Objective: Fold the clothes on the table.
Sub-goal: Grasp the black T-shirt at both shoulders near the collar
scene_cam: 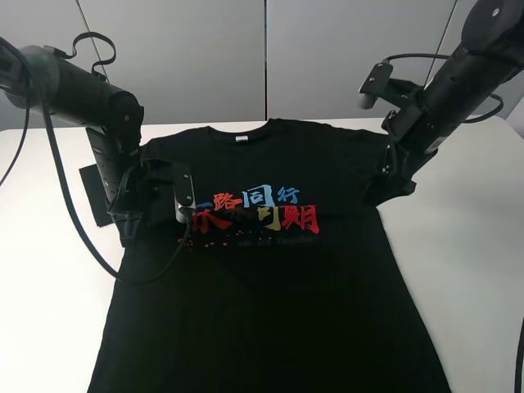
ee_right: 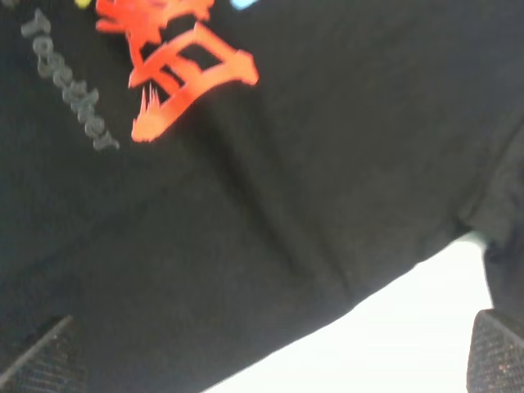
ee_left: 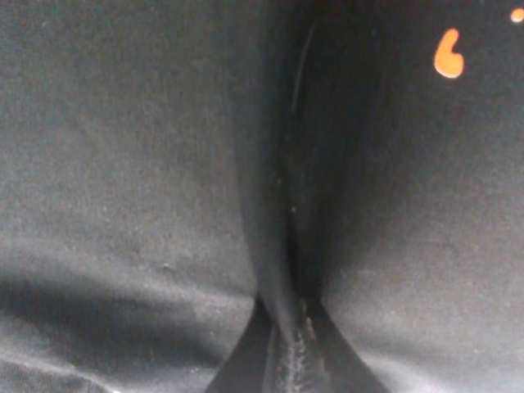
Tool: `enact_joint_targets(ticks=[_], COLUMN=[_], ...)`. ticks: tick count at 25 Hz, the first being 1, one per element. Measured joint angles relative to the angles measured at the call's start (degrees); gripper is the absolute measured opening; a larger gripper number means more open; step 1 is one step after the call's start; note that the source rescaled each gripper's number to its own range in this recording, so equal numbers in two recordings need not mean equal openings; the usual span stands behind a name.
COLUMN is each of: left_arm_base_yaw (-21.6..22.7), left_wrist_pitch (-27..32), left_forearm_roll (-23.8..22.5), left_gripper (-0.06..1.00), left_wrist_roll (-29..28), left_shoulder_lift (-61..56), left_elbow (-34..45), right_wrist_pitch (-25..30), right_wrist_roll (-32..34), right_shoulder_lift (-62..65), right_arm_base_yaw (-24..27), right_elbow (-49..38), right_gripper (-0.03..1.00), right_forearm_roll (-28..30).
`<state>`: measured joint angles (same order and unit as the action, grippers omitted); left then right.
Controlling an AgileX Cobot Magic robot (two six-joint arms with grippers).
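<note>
- The left jaws are clamped together on a pinched-up ridge of the black T-shirt point(ee_left: 274, 246). Cloth slopes away from them on both sides, and an orange speck of print point(ee_left: 449, 53) lies off to one side.
- In the high view, the first characters of the chest print point(scene_cam: 254, 214) start just beside those jaws.
- The right jaws stand wide and hold nothing. One fingertip point(ee_right: 33, 360) is over black cloth and the other point(ee_right: 495, 352) is past the shirt's side edge, with a wedge of bare white desk point(ee_right: 393, 336) between them. I cannot tell whether either tip touches.
- A red character point(ee_right: 184, 70) and small grey lettering point(ee_right: 70, 86) lie farther in from the right jaws.
- The shirt lies spread face up on the desk and reaches both sets of jaws. Its collar point(scene_cam: 246, 131) lies beyond them and its hem on the near side.
</note>
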<state>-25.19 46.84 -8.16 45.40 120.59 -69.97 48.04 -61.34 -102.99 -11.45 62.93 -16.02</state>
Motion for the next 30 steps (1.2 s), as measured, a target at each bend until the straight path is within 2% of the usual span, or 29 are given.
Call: enact_joint_targets(ticks=[4, 11, 18, 30], left_arm_base_yaw=[0.0, 0.0, 0.0, 0.0], left_wrist_pitch=[-0.1, -0.2, -0.8, -1.4], left_forearm_roll=[0.0, 0.0, 0.0, 0.0], left_gripper=[0.01, 0.01, 0.01, 0.01], left_wrist_roll=[1.0, 1.4, 1.7, 1.7], left_shoulder_lift=[0.0, 0.0, 0.0, 0.0], left_elbow=[0.0, 0.0, 0.0, 0.0], right_wrist_pitch=[-0.1, 2.5, 3.8, 3.2], right_wrist_roll=[1.0, 3.4, 1.7, -2.0], right_shoulder_lift=[-4.1, -12.7, -15.2, -16.7], right_arm_base_yaw=[-3.9, -5.8, -6.4, -6.5], right_elbow=[3.0, 10.5, 10.6, 9.7], right_gripper=[1.0, 1.0, 0.93, 0.93], right_forearm_roll=[5.5, 8.0, 9.4, 12.6])
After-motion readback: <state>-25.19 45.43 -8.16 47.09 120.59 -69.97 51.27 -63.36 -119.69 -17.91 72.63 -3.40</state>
